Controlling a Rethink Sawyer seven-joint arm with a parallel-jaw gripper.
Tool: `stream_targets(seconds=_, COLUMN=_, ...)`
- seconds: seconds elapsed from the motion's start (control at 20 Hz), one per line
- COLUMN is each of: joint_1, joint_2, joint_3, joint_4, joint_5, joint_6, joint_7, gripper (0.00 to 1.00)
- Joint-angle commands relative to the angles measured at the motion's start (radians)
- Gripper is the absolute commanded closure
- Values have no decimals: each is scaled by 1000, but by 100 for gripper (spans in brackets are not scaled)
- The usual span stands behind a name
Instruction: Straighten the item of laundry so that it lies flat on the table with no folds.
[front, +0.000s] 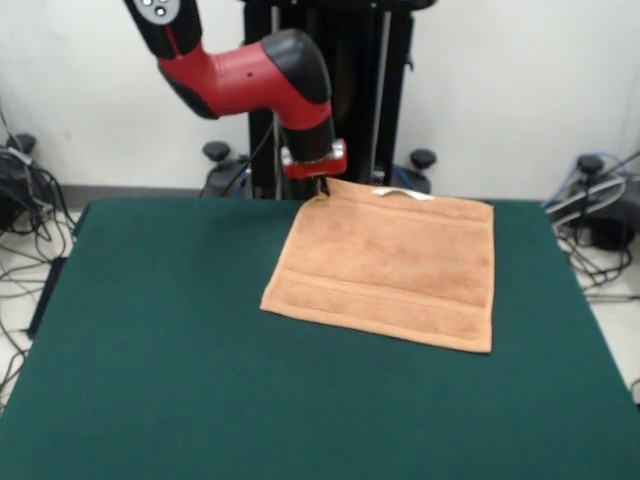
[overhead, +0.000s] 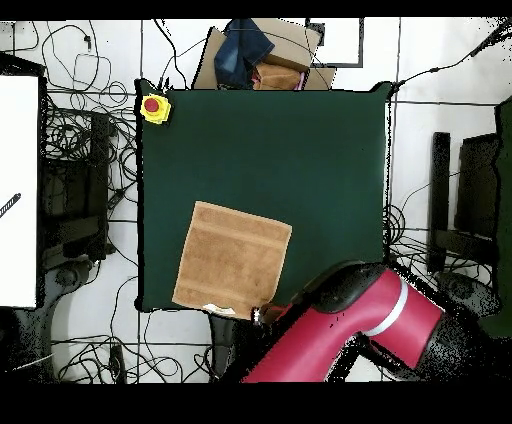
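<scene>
The light orange-tan towel (front: 390, 265) lies spread almost flat on the dark green table (front: 180, 330), right of centre and close to the far edge by the robot. Its white tag (front: 403, 193) lies on the far edge. My gripper (front: 321, 187) is at the towel's far left corner, shut on it, and that corner is raised slightly off the table. In the overhead view the towel (overhead: 232, 258) lies at the table's (overhead: 280, 150) lower left, and the gripper (overhead: 262, 314) is at its lower right corner, mostly hidden under the red arm.
A yellow box with a red button (overhead: 154, 107) sits on one table corner. A cardboard box with blue cloth (overhead: 255, 55) stands beyond the table's edge opposite the robot. Cables lie on the floor on both sides (front: 25, 190).
</scene>
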Motion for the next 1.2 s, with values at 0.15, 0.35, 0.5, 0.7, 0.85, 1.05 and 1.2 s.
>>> stream_targets(seconds=0.15, joint_1=24, joint_2=68, joint_3=-6, joint_4=-224, joint_5=85, joint_6=-46, joint_7=141, gripper=100)
stream_targets(seconds=0.35, joint_1=84, joint_2=63, joint_3=-67, joint_4=-216, joint_5=144, joint_6=-94, joint_7=185, gripper=100)
stream_targets(seconds=0.5, joint_1=118, joint_2=72, joint_3=-107, joint_4=-215, joint_5=194, joint_6=-161, joint_7=201, gripper=100)
stream_targets(seconds=0.7, joint_1=133, joint_2=80, joint_3=-120, joint_4=-217, joint_5=235, joint_6=-177, joint_7=189, gripper=100)
stream_targets(seconds=0.85, joint_1=142, joint_2=83, joint_3=-132, joint_4=-216, joint_5=255, joint_6=-176, joint_7=170, gripper=0)
stream_targets(seconds=1.05, joint_1=156, joint_2=85, joint_3=-150, joint_4=-215, joint_5=271, joint_6=-175, joint_7=161, gripper=0)
stream_targets(seconds=1.2, joint_1=148, joint_2=81, joint_3=-145, joint_4=-212, joint_5=268, joint_6=-161, joint_7=147, gripper=0)
